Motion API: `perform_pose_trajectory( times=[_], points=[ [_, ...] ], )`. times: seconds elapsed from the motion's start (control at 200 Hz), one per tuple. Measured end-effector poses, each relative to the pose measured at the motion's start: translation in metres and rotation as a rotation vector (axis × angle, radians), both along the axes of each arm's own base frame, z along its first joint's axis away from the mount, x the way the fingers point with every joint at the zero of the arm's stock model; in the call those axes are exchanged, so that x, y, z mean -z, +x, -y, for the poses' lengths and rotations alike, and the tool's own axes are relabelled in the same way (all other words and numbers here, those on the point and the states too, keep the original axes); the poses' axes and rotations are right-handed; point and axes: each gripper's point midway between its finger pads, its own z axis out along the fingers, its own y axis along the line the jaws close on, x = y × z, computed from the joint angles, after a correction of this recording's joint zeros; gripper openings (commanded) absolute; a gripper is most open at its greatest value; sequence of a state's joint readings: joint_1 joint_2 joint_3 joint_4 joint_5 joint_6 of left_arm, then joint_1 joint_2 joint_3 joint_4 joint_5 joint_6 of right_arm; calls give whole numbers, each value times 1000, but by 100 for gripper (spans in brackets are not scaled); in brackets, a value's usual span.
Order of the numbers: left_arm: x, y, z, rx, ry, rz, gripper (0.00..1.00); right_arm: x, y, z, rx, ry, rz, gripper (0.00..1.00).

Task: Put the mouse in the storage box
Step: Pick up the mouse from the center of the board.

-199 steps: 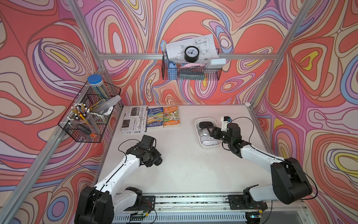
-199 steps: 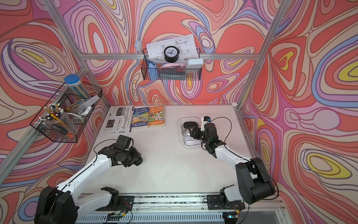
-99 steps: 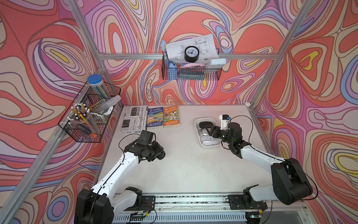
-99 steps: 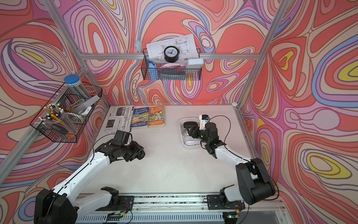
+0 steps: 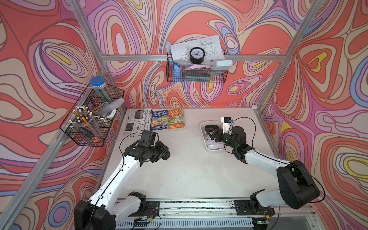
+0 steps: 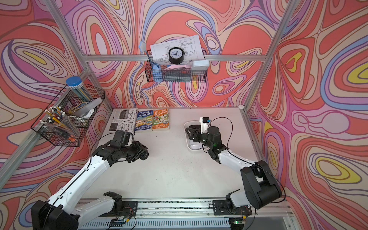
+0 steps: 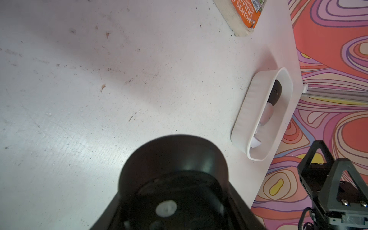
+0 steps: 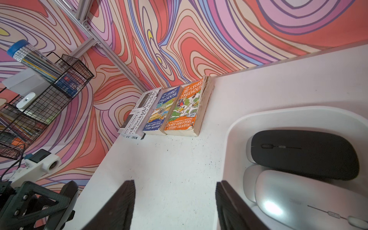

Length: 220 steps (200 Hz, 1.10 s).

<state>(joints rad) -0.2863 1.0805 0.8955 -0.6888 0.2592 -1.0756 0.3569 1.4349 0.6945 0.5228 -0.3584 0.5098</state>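
The storage box [image 5: 214, 121] sits on the right half of the worktop [image 5: 189, 169], toward the back. A black mouse [image 8: 302, 153] lies at its far end, flat on its belly and overlapping the pale silver mice beside it. The largest silver mouse [image 8: 298, 195] fills the space just in front of the black one, and they touch along their sides.

The right tool [image 8: 174, 183] hangs over the box's inner long side with its fingers spread and nothing between them. One finger [image 8: 229, 201] is above the rim and the other is above bare worktop. Both top views show it over the middle of the box.

The left tool [image 5: 164, 153] is well apart from the box, over the left half of the worktop with its arm folded back. Its fingers are partly open and hold a black round thing.

Two paperbacks [image 5: 168, 119] and a magazine [image 5: 137, 121] lie in a row along the back left edge. Black wire baskets [image 5: 93, 119] hang on the walls.
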Motion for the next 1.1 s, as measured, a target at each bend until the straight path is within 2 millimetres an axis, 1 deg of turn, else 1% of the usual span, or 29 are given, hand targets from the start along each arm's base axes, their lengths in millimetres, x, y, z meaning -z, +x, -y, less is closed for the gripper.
perform_pose_trajectory(
  times=[0.14,0.361,0.516,0.746,0.971,1.102],
  points=[
    [-2,-2,1,10,-3,-1,41,-3,-3,-9,-26,5,19,65],
    [-9,-1,5,30,-21,12,42,-9,-16,-31,-93,-11,67,65],
    [-14,-1,9,49,-40,21,42,-10,-26,-45,-138,-34,91,65],
    [-25,3,18,78,-82,53,42,-25,-42,-64,-211,-42,153,65],
    [-41,10,31,119,-148,108,42,-41,-67,-98,-322,-40,202,64],
    [-50,15,37,138,-180,139,42,-56,-80,-120,-381,-18,228,63]
  ],
)
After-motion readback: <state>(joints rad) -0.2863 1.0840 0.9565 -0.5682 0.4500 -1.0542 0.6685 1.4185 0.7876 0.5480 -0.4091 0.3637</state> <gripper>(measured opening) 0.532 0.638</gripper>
